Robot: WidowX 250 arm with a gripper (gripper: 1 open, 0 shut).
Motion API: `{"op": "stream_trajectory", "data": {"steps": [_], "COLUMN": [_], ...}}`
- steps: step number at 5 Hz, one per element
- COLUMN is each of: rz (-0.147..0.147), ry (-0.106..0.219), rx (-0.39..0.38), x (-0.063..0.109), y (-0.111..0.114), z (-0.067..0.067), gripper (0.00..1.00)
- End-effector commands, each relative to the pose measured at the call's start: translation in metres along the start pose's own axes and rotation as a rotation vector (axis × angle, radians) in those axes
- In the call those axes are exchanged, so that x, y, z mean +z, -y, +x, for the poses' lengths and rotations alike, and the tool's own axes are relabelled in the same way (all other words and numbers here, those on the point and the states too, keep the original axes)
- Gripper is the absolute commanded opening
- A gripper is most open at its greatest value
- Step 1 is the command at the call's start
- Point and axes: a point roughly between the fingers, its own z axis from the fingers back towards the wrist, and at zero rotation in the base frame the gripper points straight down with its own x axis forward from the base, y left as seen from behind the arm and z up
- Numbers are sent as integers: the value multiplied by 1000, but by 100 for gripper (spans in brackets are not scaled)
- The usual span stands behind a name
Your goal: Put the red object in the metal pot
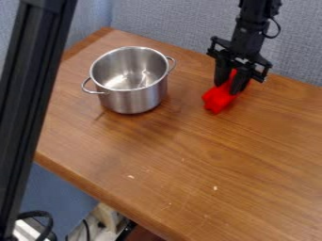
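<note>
A black robot arm is seen reaching down from the top edge onto a wooden bench, its hand pointed steeply downward at the far right side. The hand's fingers are set partly apart and appear closed on the upper end of the red object, a small bright red block w/ its top hidden between them. The block's lower end sits at or just above the bench surface; contact w/ the wood can't be judged from this angle.

The metal pot is placed upright on the bench to the left of the hand, well apart from the red block. Its round interior is shown shiny and bare, w/ a rolled rim and small loop handles at the sides; one handle faces the near-left.

A dark post runs slantwise across the left foreground, blurred and close to the lens, covering part of the bench's left edge. Behind the bench a grey-blue wall is visible. Below the near bench edge, cables and a wheel-like item are made out on the floor, too small to identify.
</note>
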Motion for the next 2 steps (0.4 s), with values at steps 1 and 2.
{"op": "stream_trajectory", "data": {"steps": [1, 2], "rz": [-5, -9], "ry": [2, -2], "rx": [17, 14], "x": [1, 1], "y": [-12, -13], "z": [-2, -2], "gripper": [0, 0]}}
